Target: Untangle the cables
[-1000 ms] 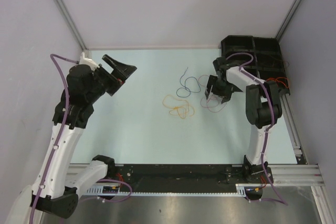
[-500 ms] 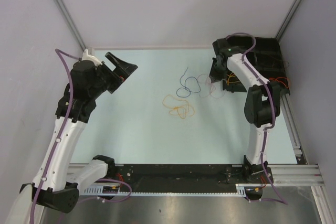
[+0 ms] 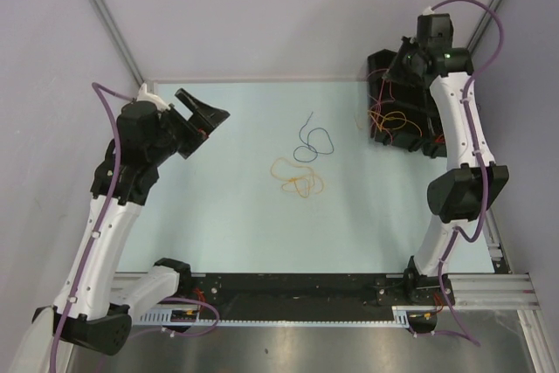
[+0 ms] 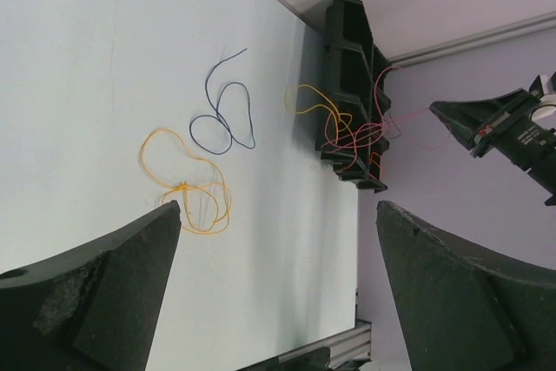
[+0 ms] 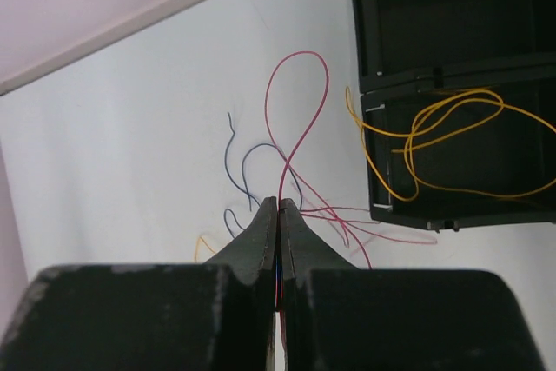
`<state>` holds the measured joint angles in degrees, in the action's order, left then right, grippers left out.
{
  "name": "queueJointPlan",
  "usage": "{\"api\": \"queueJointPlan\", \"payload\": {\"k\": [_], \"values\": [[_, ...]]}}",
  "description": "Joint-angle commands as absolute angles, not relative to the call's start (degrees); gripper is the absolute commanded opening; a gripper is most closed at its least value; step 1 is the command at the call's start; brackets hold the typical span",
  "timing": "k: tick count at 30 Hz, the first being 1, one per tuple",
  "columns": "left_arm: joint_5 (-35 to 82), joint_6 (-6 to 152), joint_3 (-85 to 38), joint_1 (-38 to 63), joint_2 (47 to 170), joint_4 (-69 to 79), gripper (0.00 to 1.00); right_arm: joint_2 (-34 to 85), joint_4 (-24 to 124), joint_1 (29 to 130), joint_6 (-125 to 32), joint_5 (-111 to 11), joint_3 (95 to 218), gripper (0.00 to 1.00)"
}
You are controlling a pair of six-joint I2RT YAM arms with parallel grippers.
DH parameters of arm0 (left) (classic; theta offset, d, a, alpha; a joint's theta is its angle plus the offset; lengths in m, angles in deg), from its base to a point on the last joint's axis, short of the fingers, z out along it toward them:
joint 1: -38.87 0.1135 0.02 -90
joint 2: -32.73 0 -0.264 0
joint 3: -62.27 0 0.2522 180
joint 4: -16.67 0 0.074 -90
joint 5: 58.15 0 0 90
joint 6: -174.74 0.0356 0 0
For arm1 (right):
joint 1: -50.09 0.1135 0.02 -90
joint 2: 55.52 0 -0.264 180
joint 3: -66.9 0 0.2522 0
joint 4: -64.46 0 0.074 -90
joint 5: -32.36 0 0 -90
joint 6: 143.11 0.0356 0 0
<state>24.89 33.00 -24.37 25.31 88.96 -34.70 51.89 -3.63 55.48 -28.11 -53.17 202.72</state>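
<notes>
My right gripper (image 5: 278, 202) is shut on a red cable (image 5: 297, 102), which loops out from its tips and hangs down by the tray. In the top view the right gripper (image 3: 387, 83) is raised beside the black tray (image 3: 444, 76), and the red cable (image 3: 376, 113) hangs below it. An orange cable (image 5: 434, 141) lies in the tray, partly over its edge. On the table lie a dark blue cable (image 3: 312, 139) and a yellow cable (image 3: 295, 178), apart from each other. My left gripper (image 3: 214, 115) hovers open at the far left with nothing between its fingers (image 4: 130, 275).
The black compartment tray (image 4: 347, 58) stands at the table's back right corner. Grey walls close in the left, back and right sides. An aluminium rail (image 3: 489, 286) runs along the near edge by the arm bases.
My right gripper shut on the red cable near the blue one, then rose and swung back right to the tray, pulling the red cable away. The left arm shifted slightly and stayed open.
</notes>
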Motion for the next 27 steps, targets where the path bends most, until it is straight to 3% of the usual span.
{"api": "queueJointPlan", "payload": {"k": [1,7,16,27], "values": [[20.3,31.2,-24.4,25.7,87.6,-35.4,0.99,51.1,-0.5,53.2,-28.5,-47.3,209.3,0.00],[18.2,30.1,-24.6,25.7,87.8,-38.0,0.99,49.3,2.3,51.9,-26.7,-41.8,207.6,0.00],[18.5,27.4,-21.7,25.7,84.8,-39.3,0.99,40.3,17.3,56.6,-20.3,-36.1,173.6,0.00],[18.1,25.4,-19.4,25.7,82.3,-40.3,0.99,31.4,17.6,57.7,-20.1,-34.7,155.7,0.00]]}}
